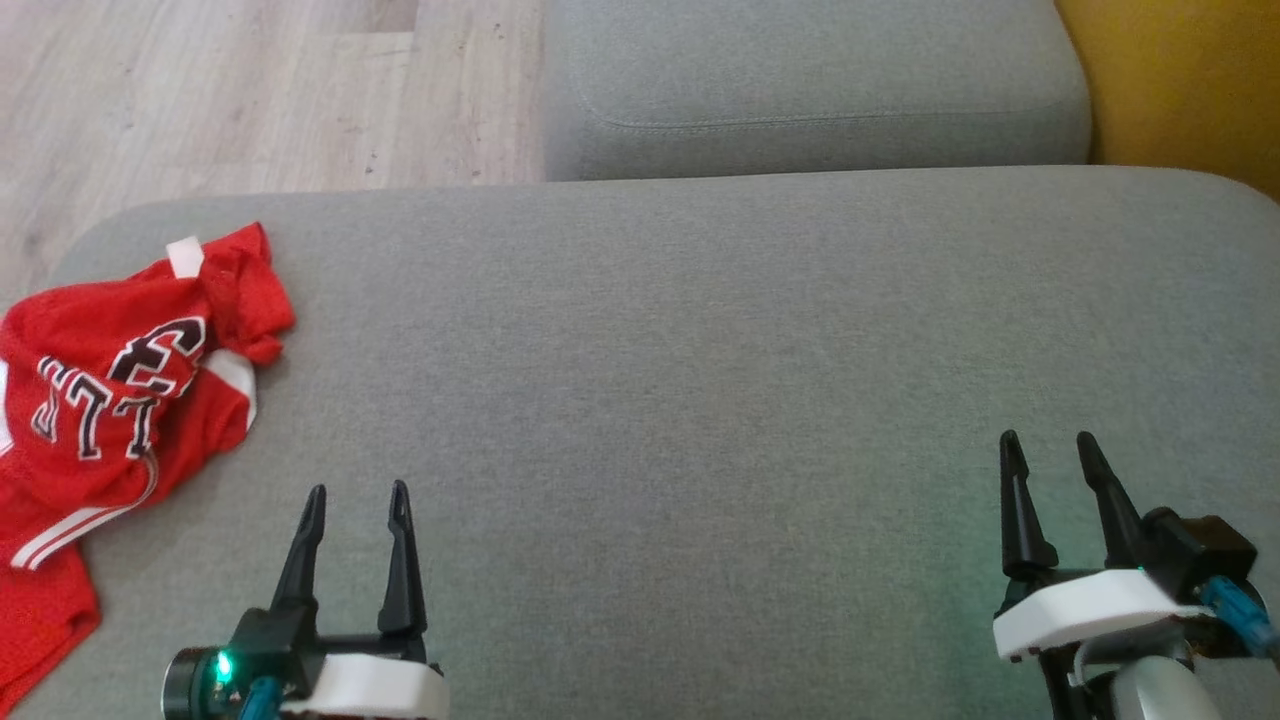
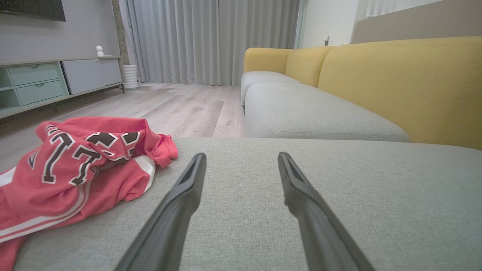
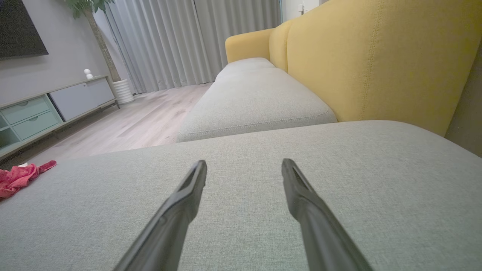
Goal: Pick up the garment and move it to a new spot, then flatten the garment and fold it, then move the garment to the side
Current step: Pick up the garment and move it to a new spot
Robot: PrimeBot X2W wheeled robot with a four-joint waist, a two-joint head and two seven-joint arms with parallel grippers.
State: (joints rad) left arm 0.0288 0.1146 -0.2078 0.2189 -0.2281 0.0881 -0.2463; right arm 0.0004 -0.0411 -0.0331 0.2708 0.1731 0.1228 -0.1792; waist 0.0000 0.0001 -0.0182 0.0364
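Note:
The garment [image 1: 110,400] is a red jersey with white stripes and black-and-white lettering, lying crumpled at the left edge of a grey sofa cushion [image 1: 700,380]. In the left wrist view the garment [image 2: 75,165] lies left of the fingers, and in the right wrist view a corner of the garment [image 3: 20,177] shows at the far left. My left gripper [image 1: 358,492] is open above the cushion, just right of the jersey, holding nothing. My right gripper [image 1: 1047,440] is open at the lower right, far from the jersey, also holding nothing.
A second grey cushion [image 1: 810,90] lies beyond the near one. The yellow sofa back [image 1: 1190,80] runs along the right. Wooden floor [image 1: 250,90] lies beyond the cushion's left edge. A low cabinet [image 2: 56,79] and curtains [image 2: 211,37] stand across the room.

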